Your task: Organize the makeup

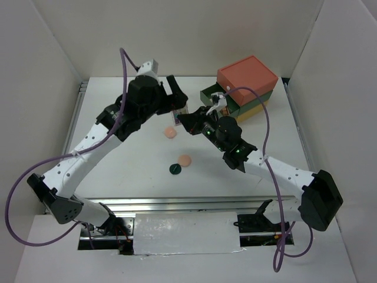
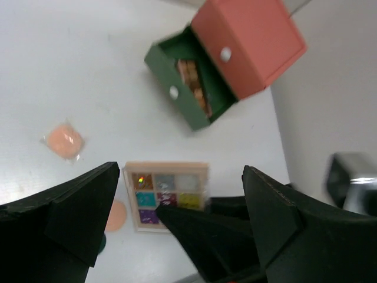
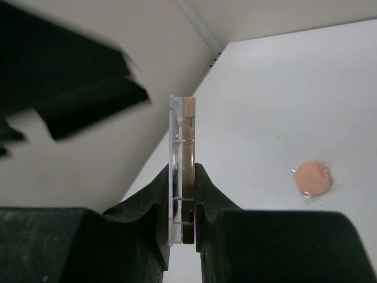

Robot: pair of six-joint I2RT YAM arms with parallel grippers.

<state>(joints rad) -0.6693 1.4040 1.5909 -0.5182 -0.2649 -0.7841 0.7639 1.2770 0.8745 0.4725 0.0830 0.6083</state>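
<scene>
The small square multicolour palette (image 2: 166, 187) stands on edge, pinched between the fingers of my right gripper (image 3: 182, 172), which is shut on it high above the table. My left gripper (image 2: 177, 212) hangs open right over it, one finger on each side, touching nothing. In the top view the palette (image 1: 183, 111) sits between the left gripper (image 1: 179, 99) and the right gripper (image 1: 189, 121). Two peach round compacts (image 1: 170, 132) (image 1: 185, 160) and a dark green disc (image 1: 174, 169) lie on the white table. Brown palettes (image 2: 192, 81) lie inside the open green drawer (image 2: 177, 71).
The orange-topped drawer box (image 1: 247, 78) stands at the back right with its green drawer (image 1: 213, 96) pulled out toward the grippers. White walls close in the table on the left, back and right. One peach compact (image 3: 313, 178) lies below the right gripper.
</scene>
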